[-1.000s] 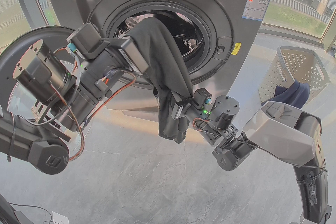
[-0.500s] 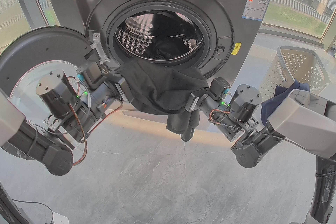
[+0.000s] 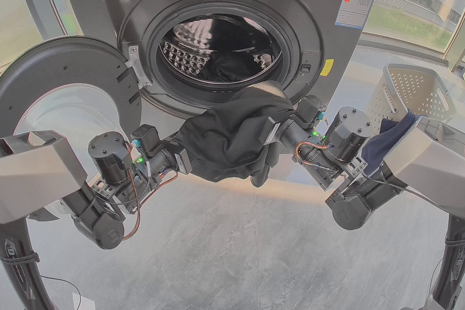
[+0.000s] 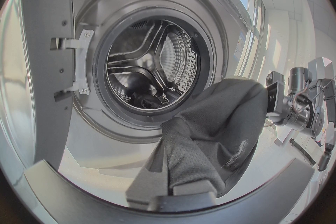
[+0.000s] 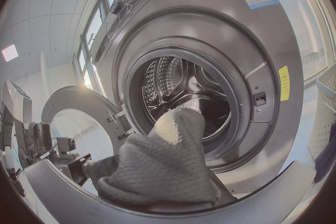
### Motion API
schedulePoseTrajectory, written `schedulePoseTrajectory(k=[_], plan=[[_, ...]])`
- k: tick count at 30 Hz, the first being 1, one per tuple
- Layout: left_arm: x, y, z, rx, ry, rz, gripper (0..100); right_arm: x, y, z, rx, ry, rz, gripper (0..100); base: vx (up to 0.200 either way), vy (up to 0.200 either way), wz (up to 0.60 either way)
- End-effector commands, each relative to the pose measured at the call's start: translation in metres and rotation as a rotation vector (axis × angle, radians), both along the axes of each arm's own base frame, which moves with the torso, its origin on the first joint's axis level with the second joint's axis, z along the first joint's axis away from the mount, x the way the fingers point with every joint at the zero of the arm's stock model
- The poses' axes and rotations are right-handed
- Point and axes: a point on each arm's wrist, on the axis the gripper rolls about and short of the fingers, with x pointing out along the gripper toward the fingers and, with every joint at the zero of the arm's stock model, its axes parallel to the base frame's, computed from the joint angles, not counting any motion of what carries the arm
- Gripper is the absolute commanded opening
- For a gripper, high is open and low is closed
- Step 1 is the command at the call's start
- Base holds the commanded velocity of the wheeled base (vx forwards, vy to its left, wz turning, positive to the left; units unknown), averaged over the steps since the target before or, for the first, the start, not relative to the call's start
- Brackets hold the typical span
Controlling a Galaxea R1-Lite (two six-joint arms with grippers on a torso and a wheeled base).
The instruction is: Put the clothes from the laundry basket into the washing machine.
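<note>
Roughly mid-job, I reckon. My left tool (image 3: 180, 162) and right tool (image 3: 270, 130) are both clamped tight on a black knit garment (image 3: 227, 141), slung between them just in front of the open grey front-loading washing machine (image 3: 310, 25), below its mouth. Some dark clothing (image 3: 232, 66) already sits in the drum. A navy garment (image 3: 387, 139) waits in the white perforated plastic laundry basket (image 3: 416, 83), far right.

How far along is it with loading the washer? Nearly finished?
About partway. Done: one dark piece already lies inside the drum. In hand: a black garment, gripped by the left tool and the right tool, sits just below the round opening and is not yet inside. Left: a blue garment hangs over the rim of the basket.
</note>
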Motion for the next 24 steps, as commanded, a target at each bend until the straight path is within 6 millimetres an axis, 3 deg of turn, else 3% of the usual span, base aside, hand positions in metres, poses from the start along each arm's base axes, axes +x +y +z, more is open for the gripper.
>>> schedulePoseTrajectory(k=[1,2,3,10,17,24], plan=[[0.005,0.000,-0.014,0.016,0.035,-0.002,0,-0.002,0.002,0.003,0.005,-0.007,0.006,0,0.000,0.000,0.00],[0.005,-0.001,-0.015,0.017,0.037,-0.005,0,-0.001,0.002,0.003,0.006,-0.008,0.006,0,0.000,0.000,0.00],[0.004,-0.001,-0.015,0.018,0.038,-0.009,100,-0.001,0.002,0.002,0.005,-0.007,0.006,0,0.000,0.000,0.00],[-0.005,-0.001,-0.024,0.029,0.088,-0.021,100,0.002,0.002,0.008,0.018,-0.024,0.001,0,0.000,0.000,0.00],[-0.034,-0.005,-0.055,0.112,0.223,-0.107,100,0.006,0.007,0.021,0.031,-0.041,0.003,0,0.000,0.000,0.00],[-0.040,-0.013,-0.065,0.134,0.253,-0.141,100,0.008,0.009,0.022,0.034,-0.046,0.005,0,0.000,0.000,0.00]])
